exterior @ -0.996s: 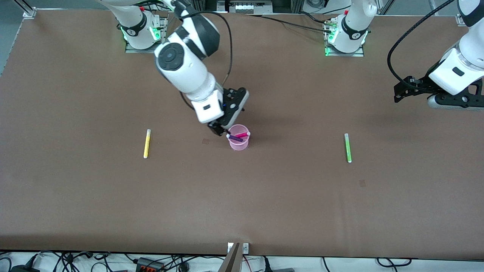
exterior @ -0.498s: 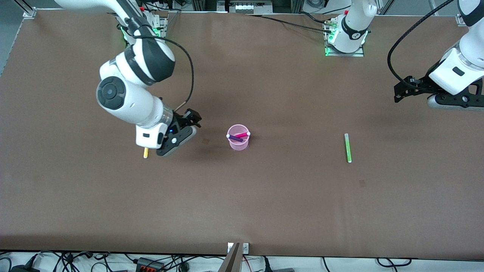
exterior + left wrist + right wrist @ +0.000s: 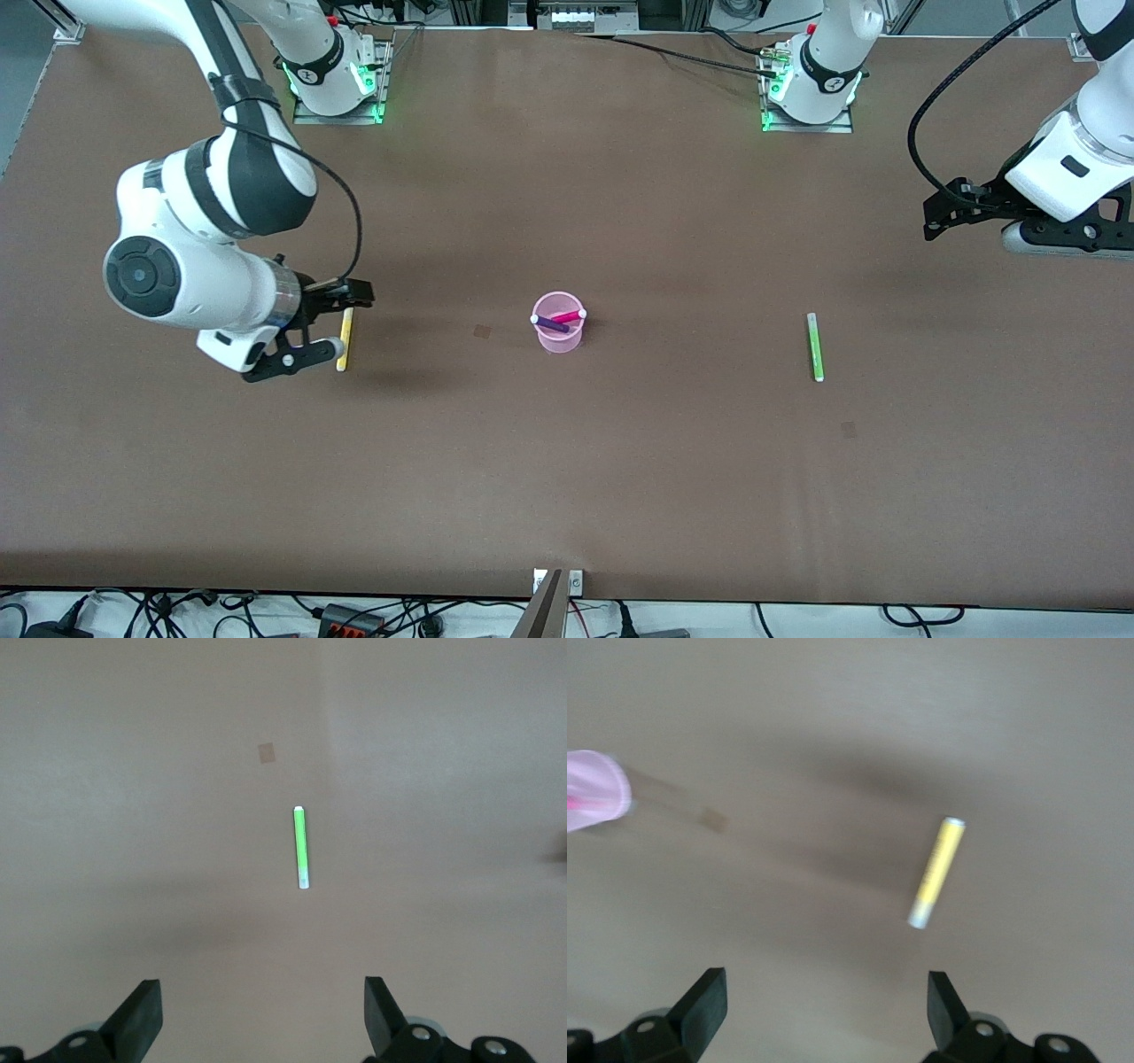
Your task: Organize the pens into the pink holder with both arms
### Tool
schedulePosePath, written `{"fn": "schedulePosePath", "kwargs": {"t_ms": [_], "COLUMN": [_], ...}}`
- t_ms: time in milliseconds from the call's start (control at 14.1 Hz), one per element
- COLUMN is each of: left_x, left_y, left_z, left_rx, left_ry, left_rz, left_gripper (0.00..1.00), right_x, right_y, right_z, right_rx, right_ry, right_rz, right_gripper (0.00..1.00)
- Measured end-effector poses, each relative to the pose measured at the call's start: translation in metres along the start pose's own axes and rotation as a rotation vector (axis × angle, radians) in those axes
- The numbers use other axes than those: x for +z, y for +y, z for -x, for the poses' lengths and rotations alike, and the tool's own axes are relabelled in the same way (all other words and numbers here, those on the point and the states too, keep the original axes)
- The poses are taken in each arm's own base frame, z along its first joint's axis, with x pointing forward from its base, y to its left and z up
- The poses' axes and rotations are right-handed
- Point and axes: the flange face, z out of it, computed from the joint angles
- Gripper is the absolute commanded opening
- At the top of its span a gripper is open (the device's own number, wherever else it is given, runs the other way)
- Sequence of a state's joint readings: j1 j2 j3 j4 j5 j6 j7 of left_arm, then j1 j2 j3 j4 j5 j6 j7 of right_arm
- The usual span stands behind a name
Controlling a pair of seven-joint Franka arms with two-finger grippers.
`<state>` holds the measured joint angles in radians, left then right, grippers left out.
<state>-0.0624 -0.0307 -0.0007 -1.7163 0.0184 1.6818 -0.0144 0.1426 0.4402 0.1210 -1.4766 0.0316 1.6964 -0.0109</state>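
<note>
The pink holder stands mid-table with the magenta pen and the purple pen inside. The yellow pen lies on the table toward the right arm's end. My right gripper hovers open and empty by it. In the right wrist view the yellow pen lies ahead of the open gripper, with the holder at the edge. The light green pen lies toward the left arm's end. My left gripper waits open, raised; its wrist view shows the green pen ahead of it.
Two small dark marks sit on the brown table, one beside the holder and one nearer to the front camera than the green pen. The arm bases stand along the robots' edge. Cables lie past the table's front edge.
My right arm has swung away from over the pink holder toward its own end of the table and now hovers by the yellow pen. The left arm has not moved.
</note>
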Motion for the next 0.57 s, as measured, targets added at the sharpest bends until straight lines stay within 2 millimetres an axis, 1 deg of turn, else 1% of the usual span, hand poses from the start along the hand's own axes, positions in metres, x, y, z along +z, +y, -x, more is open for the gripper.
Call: {"fn": "schedulePosePath", "kwargs": {"t_ms": [71,142,213,285,427,569], "left_x": [0.000,0.000,0.000,0.000,0.000,0.000], "left_y": [0.000,0.000,0.000,0.000,0.000,0.000], "left_z": [0.000,0.000,0.000,0.000,0.000,0.000], "left_rx": [0.000,0.000,0.000,0.000,0.000,0.000], "left_ry": [0.000,0.000,0.000,0.000,0.001,0.001], "left_rz": [0.000,0.000,0.000,0.000,0.000,0.000], "left_gripper": [1.00,1.00,1.00,1.00,1.00,1.00], "right_x": [-0.008,-0.018,-0.031,-0.046,-0.084,-0.110], "right_y": [0.004,0.008,0.016,0.027,0.056,0.085], "right_z": [0.003,0.007,0.012,0.018,0.032,0.048], "right_rx": [0.002,0.011,0.028,0.050,0.107,0.160], "right_ry": [0.008,0.024,0.043,0.066,0.126,0.160], "right_rz": [0.031,0.050,0.062,0.070,0.080,0.087], "right_gripper": [1.00,1.00,1.00,1.00,1.00,1.00]}}
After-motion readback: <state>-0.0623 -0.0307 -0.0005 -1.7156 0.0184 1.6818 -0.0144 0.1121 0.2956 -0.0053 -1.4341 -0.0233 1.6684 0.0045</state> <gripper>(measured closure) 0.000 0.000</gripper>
